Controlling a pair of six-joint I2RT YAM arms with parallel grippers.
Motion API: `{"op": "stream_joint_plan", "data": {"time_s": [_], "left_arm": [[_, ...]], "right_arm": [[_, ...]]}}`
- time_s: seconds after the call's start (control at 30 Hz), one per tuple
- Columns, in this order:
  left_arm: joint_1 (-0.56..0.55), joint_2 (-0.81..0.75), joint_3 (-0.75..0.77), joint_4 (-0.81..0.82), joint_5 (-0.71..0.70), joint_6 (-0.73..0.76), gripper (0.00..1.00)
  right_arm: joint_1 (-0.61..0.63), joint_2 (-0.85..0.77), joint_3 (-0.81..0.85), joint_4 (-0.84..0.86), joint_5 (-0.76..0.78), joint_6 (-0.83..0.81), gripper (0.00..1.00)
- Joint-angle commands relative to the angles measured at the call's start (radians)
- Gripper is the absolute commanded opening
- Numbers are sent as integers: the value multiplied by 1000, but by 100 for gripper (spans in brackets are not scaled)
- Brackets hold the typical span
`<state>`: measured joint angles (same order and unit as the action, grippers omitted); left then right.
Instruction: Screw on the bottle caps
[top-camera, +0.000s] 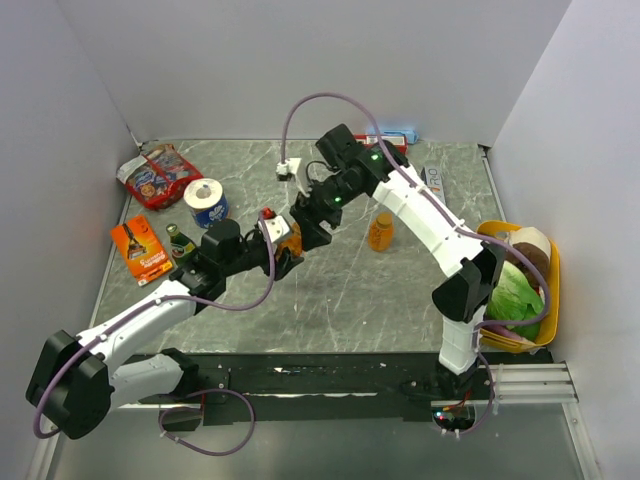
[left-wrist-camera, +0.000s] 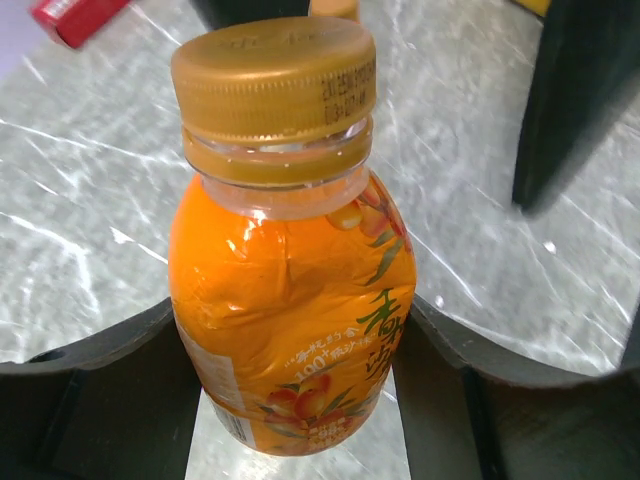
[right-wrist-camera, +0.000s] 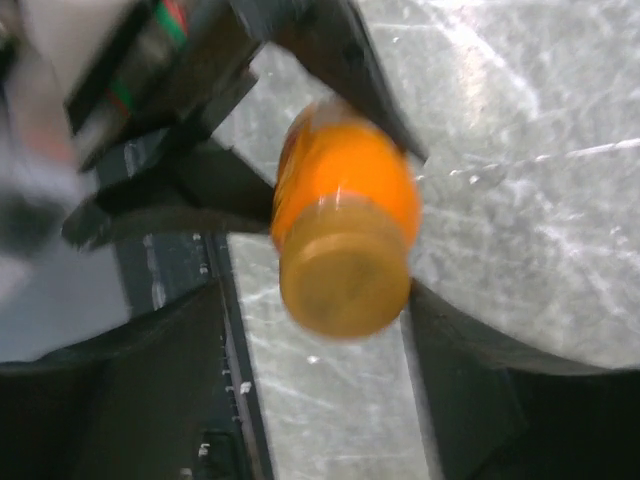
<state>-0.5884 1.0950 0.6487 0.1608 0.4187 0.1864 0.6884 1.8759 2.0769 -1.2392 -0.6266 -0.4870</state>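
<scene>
- Left gripper (top-camera: 284, 247) is clamping the bottle (left-wrist-camera: 290, 300) low on its body, one finger on each side of the label. The bottle is held up above the middle of the table (top-camera: 400, 290). Its base is clear of the table.
- The cap (left-wrist-camera: 272, 78) is sitting on the neck, looking level. The ring under it is showing below the skirt. How far it is threaded down cannot be read here.
- Right gripper (right-wrist-camera: 315, 300) is standing spread, its fingers flanking the cap end-on. Bare table is showing between one finger and the cap, so it is not pinching yet. This view is blurred.
- The second bottle (top-camera: 380, 231) is standing upright and alone to the right, well apart from both grippers, with what looks like a cap on it.

Handling, judged:
- The bottle is looking small, light and thin-walled. The glossy, wrinkled wrap is probably making it slippery and inclined to spin in the clamp under torque.
- A low, firm hold on the body is suiting it, though a hard squeeze is risking a dent.
- The cap is stiff and its skirt is ribbed, so that skirt is the place to pinch, square across and above the ring.
- The fill level is not readable through the wrap.
</scene>
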Motion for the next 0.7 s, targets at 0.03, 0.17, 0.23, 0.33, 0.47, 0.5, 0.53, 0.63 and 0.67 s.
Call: {"op": "stream_joint_plan", "data": {"time_s": [0.03, 0.17, 0.23, 0.33, 0.47, 0.5, 0.53, 0.63, 0.67], "left_arm": [[10, -23, 8, 69, 28, 8, 1], [13, -24, 17, 17, 147, 70, 1], [16, -24, 37, -44, 213, 141, 1], [16, -24, 69, -139, 321, 252, 1], [16, 2, 114, -226, 376, 333, 1], [16, 6, 130, -245, 382, 352, 1], [18, 11, 140, -259, 391, 381, 1], [18, 22, 155, -285, 403, 418, 1], [18, 22, 160, -290, 404, 423, 1]], "right_arm": [[-98, -115, 40, -52, -80, -37, 99], [-130, -191, -14, -69, -105, -180, 99], [-132, -243, -56, -60, -107, -261, 99], [-127, -297, -99, -34, -125, -432, 99], [-52, -311, -123, -101, -75, -764, 87], [-23, -329, -141, -97, -47, -803, 86], [-7, -342, -193, -80, -38, -829, 85], [43, -383, -291, -2, -13, -909, 85], [55, -388, -307, 7, -7, -948, 85]]}}
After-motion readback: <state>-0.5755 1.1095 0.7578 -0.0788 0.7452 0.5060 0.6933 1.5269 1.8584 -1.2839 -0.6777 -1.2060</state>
